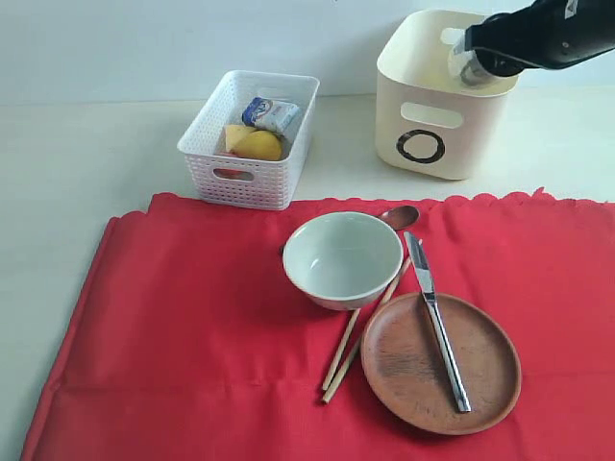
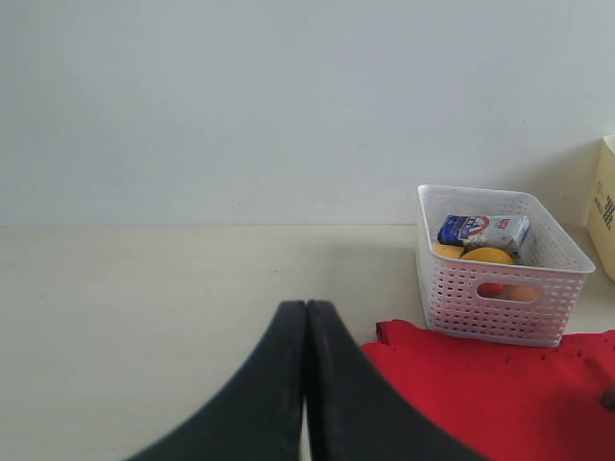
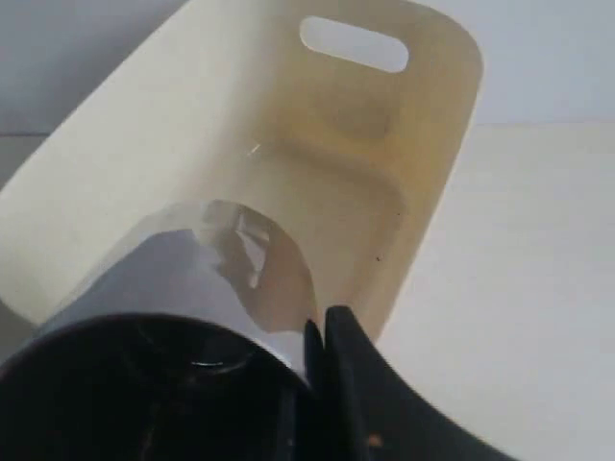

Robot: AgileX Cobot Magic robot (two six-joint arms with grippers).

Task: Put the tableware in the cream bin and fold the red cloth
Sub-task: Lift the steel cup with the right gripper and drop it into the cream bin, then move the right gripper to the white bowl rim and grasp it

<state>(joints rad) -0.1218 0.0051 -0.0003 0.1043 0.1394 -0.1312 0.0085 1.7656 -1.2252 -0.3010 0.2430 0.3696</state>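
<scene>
Right jaws pinching rim of shiny steel cup (image 3: 192, 269) over smooth cream bin (image 1: 437, 144), bench back-right. Left jaws pressed together, empty. Glazed bowl (image 1: 342, 257), round clay plate (image 1: 404, 370), knife (image 1: 437, 327) on red cloth (image 1: 192, 327), bench front edge.

I read this as a lab mock-up of dining: bare pale table (image 1: 77, 163), blank white wall (image 1: 144, 38), red cloth (image 1: 192, 336) carrying bowl (image 1: 338, 252) and plate (image 1: 404, 370).

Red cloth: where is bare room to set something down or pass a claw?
Free, in the exterior view: large bright red cloth, left half, left of the pale green-white bowl; also the strip right of the round brown clay plate. Crowded: centre, where bowl, wooden chopsticks, dark wooden spoon, steel knife and plate cluster.
</scene>
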